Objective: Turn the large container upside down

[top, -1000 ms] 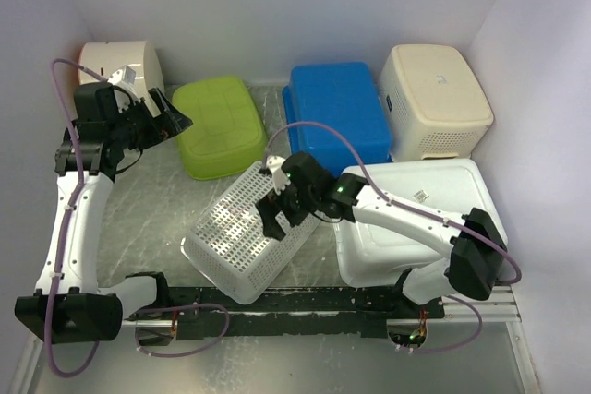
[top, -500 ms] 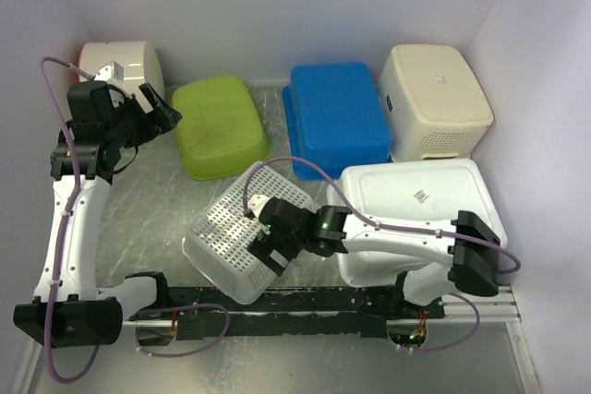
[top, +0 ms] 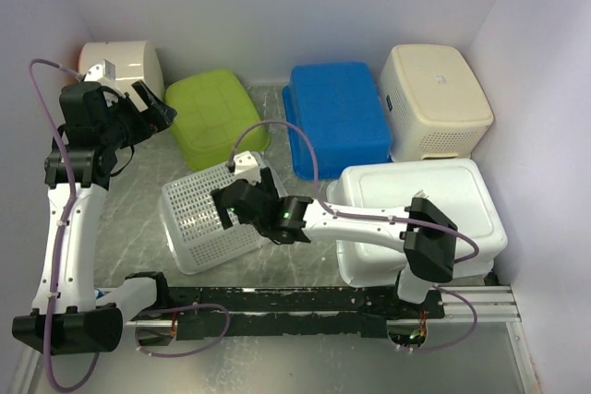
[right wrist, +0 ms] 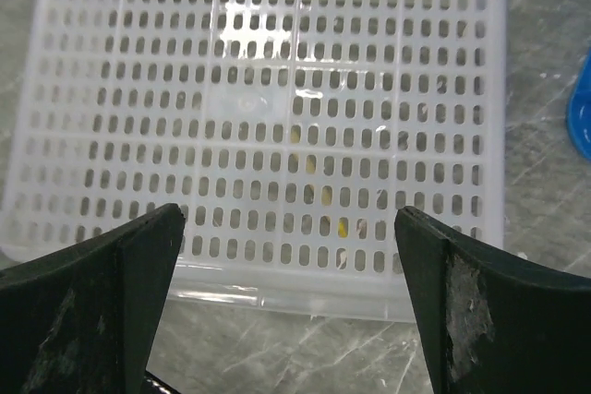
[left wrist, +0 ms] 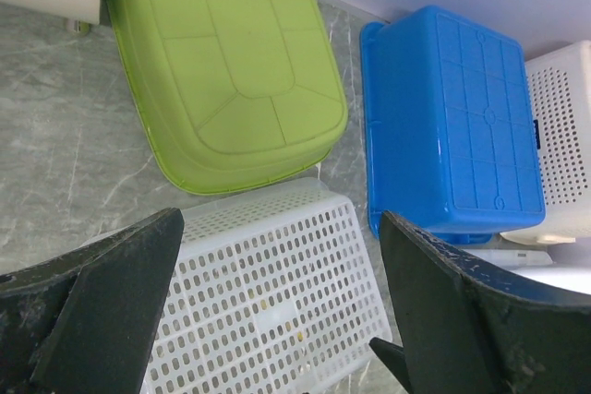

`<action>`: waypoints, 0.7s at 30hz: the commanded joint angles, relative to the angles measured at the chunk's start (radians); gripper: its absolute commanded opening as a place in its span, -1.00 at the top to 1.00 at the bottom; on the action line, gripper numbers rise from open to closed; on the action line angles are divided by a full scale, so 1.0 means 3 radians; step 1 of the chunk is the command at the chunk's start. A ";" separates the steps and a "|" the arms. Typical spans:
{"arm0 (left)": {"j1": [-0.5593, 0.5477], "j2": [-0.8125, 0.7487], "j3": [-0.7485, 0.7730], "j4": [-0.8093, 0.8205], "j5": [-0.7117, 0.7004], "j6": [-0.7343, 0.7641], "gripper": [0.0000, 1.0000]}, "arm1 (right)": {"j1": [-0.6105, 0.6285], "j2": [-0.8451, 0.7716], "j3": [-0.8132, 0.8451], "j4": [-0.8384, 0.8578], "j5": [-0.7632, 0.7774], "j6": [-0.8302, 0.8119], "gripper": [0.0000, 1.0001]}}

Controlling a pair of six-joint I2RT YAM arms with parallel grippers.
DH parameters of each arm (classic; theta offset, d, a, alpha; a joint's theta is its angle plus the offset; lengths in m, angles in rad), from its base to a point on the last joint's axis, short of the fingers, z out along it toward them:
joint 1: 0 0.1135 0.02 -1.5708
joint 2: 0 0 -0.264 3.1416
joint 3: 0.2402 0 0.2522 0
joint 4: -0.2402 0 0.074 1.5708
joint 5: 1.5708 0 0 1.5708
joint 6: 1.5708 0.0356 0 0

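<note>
Tub (top: pixel 397 186) sits at the near right corner of the table (top: pixel 138 200), base up, with the sticker (top: pixel 421 196) showing on top. Its rim looks down on the table, as far as the top view shows. It reads as already inverted, so the task is judged near done. The step in hand looks like clearing the right arm away.

Right gripper (right wrist: pixel 288 214) hovers over the white mesh basket (top: pixel 199 223) at mid table, jaws wide apart, nothing between them. The wrist view shows only the basket's perforated face below the fingers; contact cannot be told. The right forearm crosses the tub's near left part, either just above it or resting on it.

Left gripper (left wrist: pixel 282 219) is up near the far left corner, jaws apart and empty. It looks down on the green tub (top: pixel 217 122), the blue tub (top: pixel 337 113) and the mesh basket.

To do it well:
- Lift the right wrist straight up first, so the fingers do not snag the basket holes, and keep the jaws apart.
- Pull back toward the base with the elbow raised, so the forearm does not drag or shove the tub. Glossy plastic probably slides easily on this table.
- Watch the cable (top: pixel 268 131) looping over the basket's far side, which could catch on a rim.
- The left arm need not move.
</note>
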 commanded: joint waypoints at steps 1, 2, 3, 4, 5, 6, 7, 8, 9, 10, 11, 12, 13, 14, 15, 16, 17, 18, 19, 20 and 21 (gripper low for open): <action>-0.0009 -0.0100 0.0121 0.0031 -0.0151 0.0048 -0.96 | -0.0165 -0.0293 -0.0106 0.0376 0.0151 -0.0030 -1.00; -0.0008 -0.0093 0.0107 0.0026 -0.0157 0.0045 -0.95 | -0.0291 -0.0370 -0.0185 0.0463 -0.0106 -0.0070 -1.00; -0.0008 -0.0089 0.0091 0.0037 -0.0138 0.0040 -0.96 | -0.0469 -0.0420 -0.0223 0.0491 -0.0365 -0.0081 -1.00; -0.0008 -0.0075 0.0076 0.0051 -0.0097 0.0037 -0.96 | -0.0653 -0.0432 -0.0223 0.0472 -0.0587 -0.0070 -1.00; -0.0008 -0.0046 0.0072 0.0056 -0.0045 0.0032 -0.96 | -0.0815 -0.0393 -0.0159 0.0398 -0.0754 -0.0047 -1.00; -0.0054 -0.0010 0.0079 0.0044 -0.0030 0.0025 -0.96 | -0.0975 -0.0337 -0.0070 0.0311 -0.0890 -0.0053 -1.00; -0.0135 0.0036 0.0092 0.0008 -0.0078 0.0002 -0.96 | -0.1098 -0.0279 0.0051 0.0177 -0.0973 -0.0066 -1.00; -0.0289 0.0069 0.0079 0.0027 -0.0192 0.0007 -0.96 | -0.1217 -0.0215 0.0167 0.0035 -0.0989 -0.0083 -1.00; -0.0520 0.0102 0.0066 0.0039 -0.0433 0.0015 -0.96 | -0.1312 -0.0171 0.0283 -0.0084 -0.0976 -0.0108 -1.00; -0.0764 0.0124 0.0051 0.0045 -0.0731 0.0021 -0.96 | -0.1392 -0.0145 0.0379 -0.0174 -0.0962 -0.0131 -1.00; -0.0976 0.0150 0.0033 0.0057 -0.0935 0.0043 -0.95 | -0.1510 -0.0146 0.0458 -0.0260 -0.0939 -0.0144 -1.00; -0.1110 0.0173 0.0013 0.0074 -0.1073 0.0070 -0.96 | -0.1590 -0.0168 0.0522 -0.0307 -0.0915 -0.0160 -1.00; -0.1201 0.0198 -0.0008 0.0098 -0.1142 0.0086 -0.96 | -0.1664 -0.0210 0.0577 -0.0344 -0.0859 -0.0170 -1.00; -0.1256 0.0232 -0.0029 0.0117 -0.1166 0.0107 -0.96 | -0.1720 -0.0249 0.0630 -0.0380 -0.0719 -0.0162 -1.00; -0.1295 0.0263 -0.0037 0.0128 -0.1168 0.0134 -0.96 | -0.1756 -0.0301 0.0671 -0.0432 -0.0506 -0.0159 -1.00; -0.1315 0.0299 -0.0041 0.0128 -0.1170 0.0132 -0.95 | -0.1774 -0.0339 0.0725 -0.0486 -0.0212 -0.0170 -1.00; -0.1316 0.0333 -0.0034 0.0117 -0.1169 0.0103 -0.96 | -0.1786 -0.0379 0.0780 -0.0547 0.0083 -0.0202 -1.00; -0.1317 0.0365 -0.0018 0.0088 -0.1168 0.0085 -0.96 | -0.1793 -0.0414 0.0828 -0.0599 0.0406 -0.0259 -1.00; -0.1317 0.0398 0.0004 0.0042 -0.1192 0.0068 -0.96 | -0.1795 -0.0447 0.0866 -0.0635 0.0706 -0.0332 -1.00; -0.1317 0.0416 0.0003 0.0011 -0.1229 0.0059 -0.96 | -0.1803 -0.0480 0.0887 -0.0656 0.1066 -0.0419 -1.00; -0.1314 0.0411 -0.0020 0.0013 -0.1292 0.0057 -0.96 | -0.1804 -0.0522 0.0872 -0.0649 0.1386 -0.0515 -1.00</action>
